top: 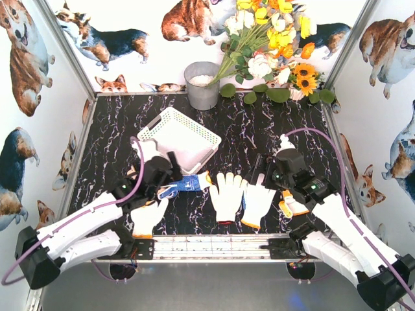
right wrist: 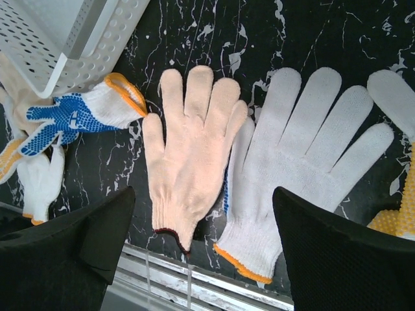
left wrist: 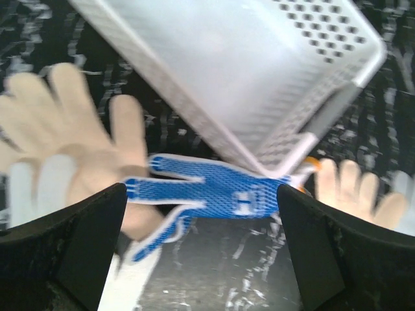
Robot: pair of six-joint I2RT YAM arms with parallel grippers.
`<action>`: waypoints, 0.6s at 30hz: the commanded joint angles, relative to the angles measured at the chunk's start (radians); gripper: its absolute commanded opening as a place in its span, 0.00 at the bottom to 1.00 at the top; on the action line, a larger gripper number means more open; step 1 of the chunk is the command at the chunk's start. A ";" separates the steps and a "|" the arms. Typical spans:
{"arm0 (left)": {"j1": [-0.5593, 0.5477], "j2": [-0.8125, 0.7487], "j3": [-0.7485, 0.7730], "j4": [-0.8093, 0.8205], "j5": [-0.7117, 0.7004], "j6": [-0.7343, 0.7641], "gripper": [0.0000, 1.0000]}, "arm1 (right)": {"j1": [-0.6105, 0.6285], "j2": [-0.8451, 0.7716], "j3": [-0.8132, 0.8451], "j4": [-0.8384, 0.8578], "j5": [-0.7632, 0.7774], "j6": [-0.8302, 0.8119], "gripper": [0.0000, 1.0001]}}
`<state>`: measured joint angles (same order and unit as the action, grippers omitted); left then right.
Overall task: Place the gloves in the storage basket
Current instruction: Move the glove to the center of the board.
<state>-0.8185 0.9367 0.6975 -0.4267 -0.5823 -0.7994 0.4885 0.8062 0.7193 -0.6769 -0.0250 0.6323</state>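
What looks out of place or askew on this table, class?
The storage basket sits askew and empty, its near corner at the cuff of the blue-dotted glove. The other gloves lie scattered outside it.

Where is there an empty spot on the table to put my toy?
There is bare table between the basket and the flowers, and more left of the basket, by the wall. The front is crowded: gloves lie side by side there, right up to the basket.
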 commanded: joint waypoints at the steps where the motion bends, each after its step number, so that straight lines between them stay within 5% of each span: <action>1: 0.100 -0.021 -0.014 -0.119 -0.006 0.017 0.89 | -0.006 -0.031 0.025 0.008 -0.005 -0.031 0.90; 11: 0.299 0.093 -0.018 -0.118 0.081 -0.004 0.69 | -0.008 -0.078 -0.035 0.016 -0.042 0.001 0.89; 18: 0.330 0.187 -0.023 -0.134 0.085 -0.176 0.58 | -0.010 -0.096 -0.058 0.016 -0.056 0.014 0.89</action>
<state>-0.5098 1.0889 0.6796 -0.5438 -0.5060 -0.8646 0.4824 0.7303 0.6621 -0.6876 -0.0639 0.6376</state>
